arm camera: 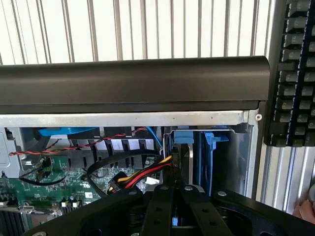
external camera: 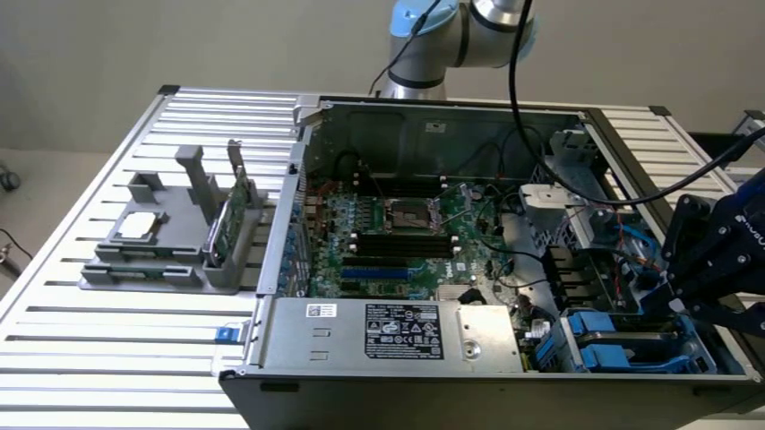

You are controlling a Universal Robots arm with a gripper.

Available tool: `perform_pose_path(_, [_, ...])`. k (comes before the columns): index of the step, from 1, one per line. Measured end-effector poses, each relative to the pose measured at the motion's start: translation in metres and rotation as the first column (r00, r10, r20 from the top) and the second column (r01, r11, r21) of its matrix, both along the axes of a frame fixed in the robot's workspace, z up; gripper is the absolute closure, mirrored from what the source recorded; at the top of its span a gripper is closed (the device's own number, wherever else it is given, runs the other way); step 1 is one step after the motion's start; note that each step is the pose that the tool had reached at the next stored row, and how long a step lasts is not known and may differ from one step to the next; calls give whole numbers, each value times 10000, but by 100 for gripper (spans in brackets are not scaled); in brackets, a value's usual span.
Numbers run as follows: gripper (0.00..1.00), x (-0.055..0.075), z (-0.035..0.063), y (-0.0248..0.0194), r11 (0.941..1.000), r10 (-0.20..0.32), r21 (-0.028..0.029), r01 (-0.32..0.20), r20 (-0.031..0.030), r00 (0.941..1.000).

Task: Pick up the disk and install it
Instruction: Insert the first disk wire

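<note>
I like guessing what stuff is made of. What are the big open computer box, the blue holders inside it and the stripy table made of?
The computer case looks like sheet metal: dull grey, thin folded edges. The blue drive carriers look like plastic: bright solid colour, smooth moulded shapes. The table looks like ridged aluminium: pale, silvery, slightly shiny slats. All three are guesses from looks alone.

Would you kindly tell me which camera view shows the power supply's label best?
The exterior view: the power supply lies in the foreground of the open computer case, its label facing the camera. The wrist view looks at the drive bay instead.
</note>
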State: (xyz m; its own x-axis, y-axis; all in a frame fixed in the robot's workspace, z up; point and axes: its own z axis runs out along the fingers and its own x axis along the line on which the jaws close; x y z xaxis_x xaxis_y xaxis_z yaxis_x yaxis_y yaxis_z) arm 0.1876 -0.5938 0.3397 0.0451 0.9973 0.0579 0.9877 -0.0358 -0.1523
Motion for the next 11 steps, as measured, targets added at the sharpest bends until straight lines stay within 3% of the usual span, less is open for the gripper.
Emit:
perform_pose_path(8, [89,-7,-25,-37,9999,1,156,-1,10,10000])
perform_pose_path(11, [89,-7,43,-42,9998,0,199,0,8,10000])
